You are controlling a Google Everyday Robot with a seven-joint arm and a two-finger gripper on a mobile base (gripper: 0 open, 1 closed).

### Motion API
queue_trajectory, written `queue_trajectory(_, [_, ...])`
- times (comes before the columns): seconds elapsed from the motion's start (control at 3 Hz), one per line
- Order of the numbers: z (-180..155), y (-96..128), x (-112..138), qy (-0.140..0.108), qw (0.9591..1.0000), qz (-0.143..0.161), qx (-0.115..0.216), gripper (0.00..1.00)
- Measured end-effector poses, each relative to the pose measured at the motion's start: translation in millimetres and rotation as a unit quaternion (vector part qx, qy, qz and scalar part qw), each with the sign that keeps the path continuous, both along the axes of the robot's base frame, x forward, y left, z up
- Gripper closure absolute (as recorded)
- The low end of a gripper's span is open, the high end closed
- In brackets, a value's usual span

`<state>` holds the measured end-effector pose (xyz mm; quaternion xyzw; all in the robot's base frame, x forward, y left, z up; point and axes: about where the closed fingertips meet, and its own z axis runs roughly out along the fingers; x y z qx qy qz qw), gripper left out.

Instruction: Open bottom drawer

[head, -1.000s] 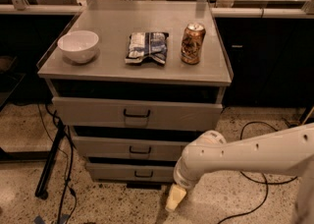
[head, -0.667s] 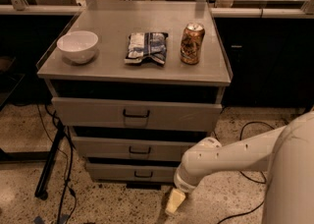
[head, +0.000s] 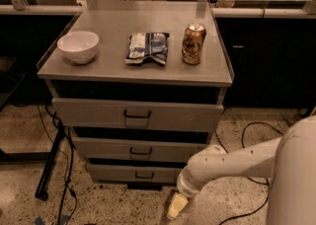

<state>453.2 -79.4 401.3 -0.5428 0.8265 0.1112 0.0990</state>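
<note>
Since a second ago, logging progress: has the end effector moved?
Yes, the end effector dipped slightly against the bottom drawer, staying low to its right.

No words can be read on the can [head: 193, 44] or the bag [head: 147, 48]; the tool [head: 177, 206] hangs low by the bottom drawer [head: 113, 173]

Gripper [head: 177, 206] low beside the bottom drawer [head: 132, 173]

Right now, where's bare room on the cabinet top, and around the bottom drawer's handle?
Cabinet top: bare strips behind and before bowl, chip bag and can; bag-to-can gap is tight. The bottom drawer handle is unobstructed; the pincer hangs near the floor, to its right.
</note>
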Motion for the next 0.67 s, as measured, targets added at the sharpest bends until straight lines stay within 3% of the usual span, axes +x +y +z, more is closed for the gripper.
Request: queue_trajectory(0.67, [-68, 16, 14, 0.007, 0.9966, 0.016, 0.081, 0.0])
